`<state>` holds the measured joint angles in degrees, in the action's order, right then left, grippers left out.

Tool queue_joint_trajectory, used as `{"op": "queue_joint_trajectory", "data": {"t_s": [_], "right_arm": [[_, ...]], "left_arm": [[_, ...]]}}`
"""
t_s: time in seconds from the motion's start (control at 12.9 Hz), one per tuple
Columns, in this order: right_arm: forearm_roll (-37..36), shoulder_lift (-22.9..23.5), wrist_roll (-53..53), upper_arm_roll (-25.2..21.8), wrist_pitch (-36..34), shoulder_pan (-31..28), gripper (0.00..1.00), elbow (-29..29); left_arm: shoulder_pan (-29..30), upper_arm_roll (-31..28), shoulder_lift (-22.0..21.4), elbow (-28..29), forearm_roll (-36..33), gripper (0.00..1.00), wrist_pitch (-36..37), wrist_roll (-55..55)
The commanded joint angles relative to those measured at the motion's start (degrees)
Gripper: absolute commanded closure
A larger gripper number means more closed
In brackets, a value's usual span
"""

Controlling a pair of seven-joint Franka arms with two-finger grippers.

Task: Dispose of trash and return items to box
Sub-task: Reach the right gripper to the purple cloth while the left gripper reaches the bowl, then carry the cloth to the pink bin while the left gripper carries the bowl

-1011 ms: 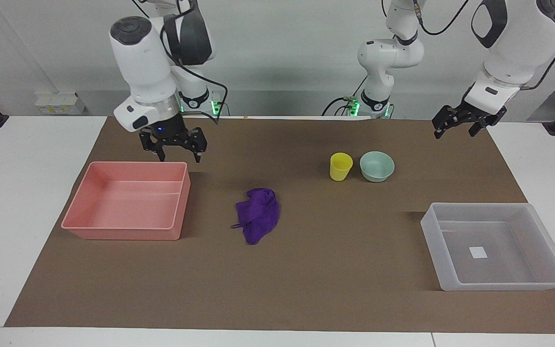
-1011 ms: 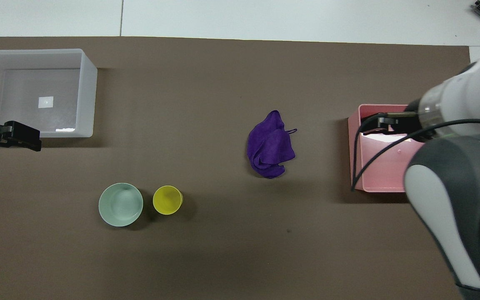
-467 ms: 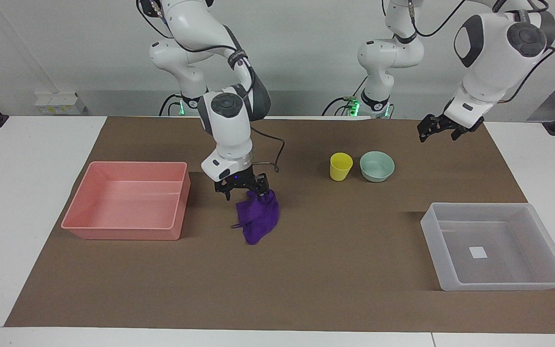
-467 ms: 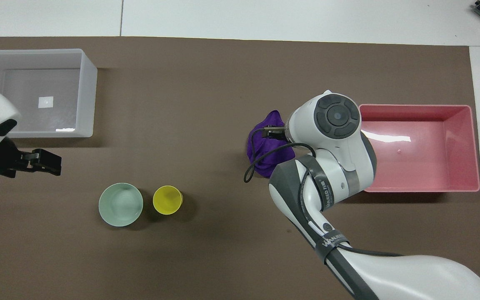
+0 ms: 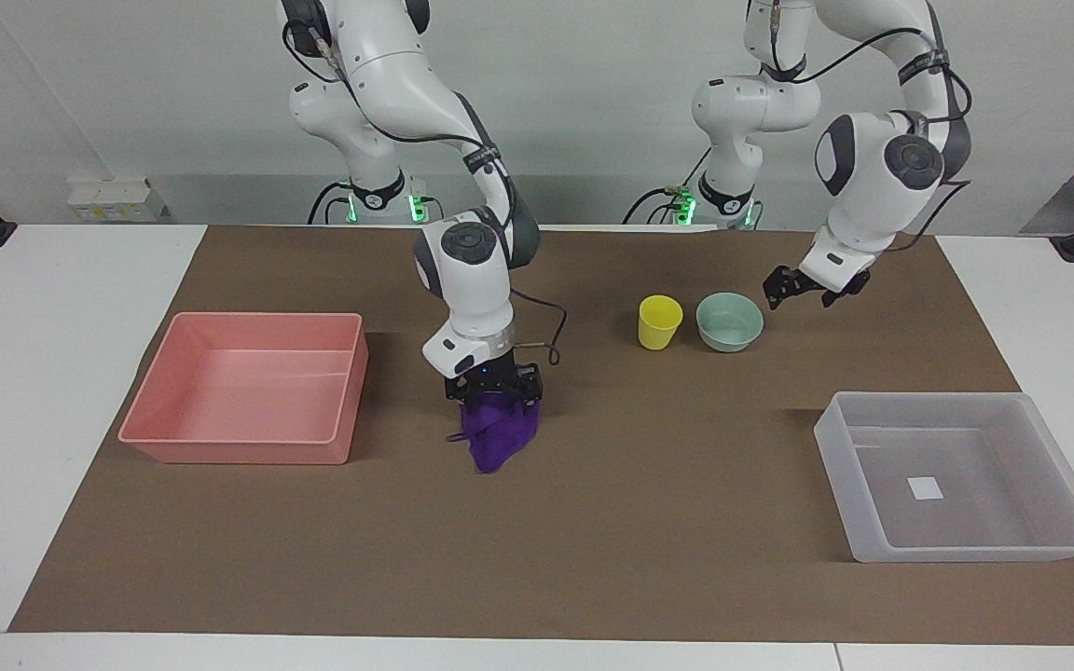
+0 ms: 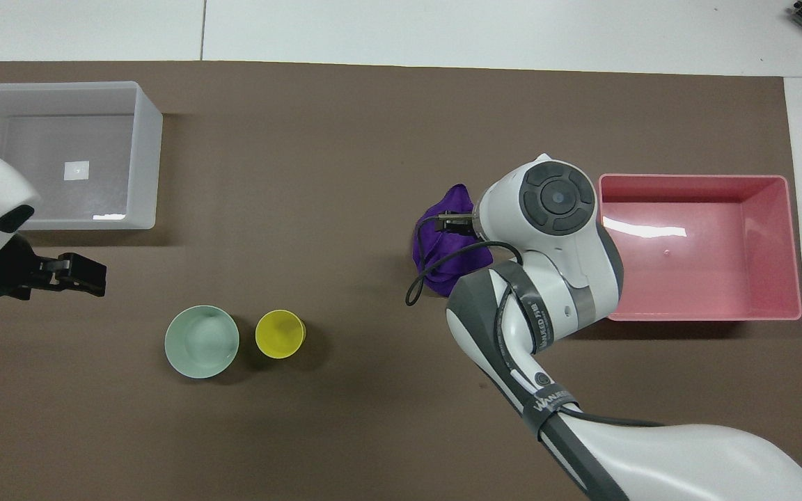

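The open right gripper [image 5: 492, 399] presses down on the purple rag [image 5: 498, 436], fingers astride it. The open left gripper [image 5: 803, 291] hovers beside the mint bowl [image 5: 729, 321].

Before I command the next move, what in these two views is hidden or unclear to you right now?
- Overhead view: the right tool is hidden under its own arm's wrist, which also covers part of the purple rag.
- Facing view: the right tool is down on the rag; whether cloth sits between its fingers cannot be made out.
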<state>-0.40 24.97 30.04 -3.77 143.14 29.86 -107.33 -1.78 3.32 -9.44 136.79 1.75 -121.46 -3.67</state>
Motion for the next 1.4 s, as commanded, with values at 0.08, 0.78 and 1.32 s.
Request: {"op": "queue_joint_trajectory", "data": {"t_s": [0.08, 0.78, 1.32], "right_arm": [[-1.97, 0.78, -0.69, -0.19, 0.13, 0.29, 0.94, -0.33], [-1.53, -11.32, 0.45, -1.33, -17.18, -5.76, 1.00, 2.74], [-3.64, -21.10, -16.30, -1.94, -26.25, -19.36, 1.00, 3.89]], "left_arm": [[-2.78, -0.50, 0.11, 12.35, 2.03, 0.00, -14.49, -0.46], [-3.05, -0.77, 3.81, 3.41, 2.03, 1.00, -3.18, -0.20], [3.00, -1.03, 4.77, -16.42, 2.03, 1.00, 18.34, 2.60]]}}
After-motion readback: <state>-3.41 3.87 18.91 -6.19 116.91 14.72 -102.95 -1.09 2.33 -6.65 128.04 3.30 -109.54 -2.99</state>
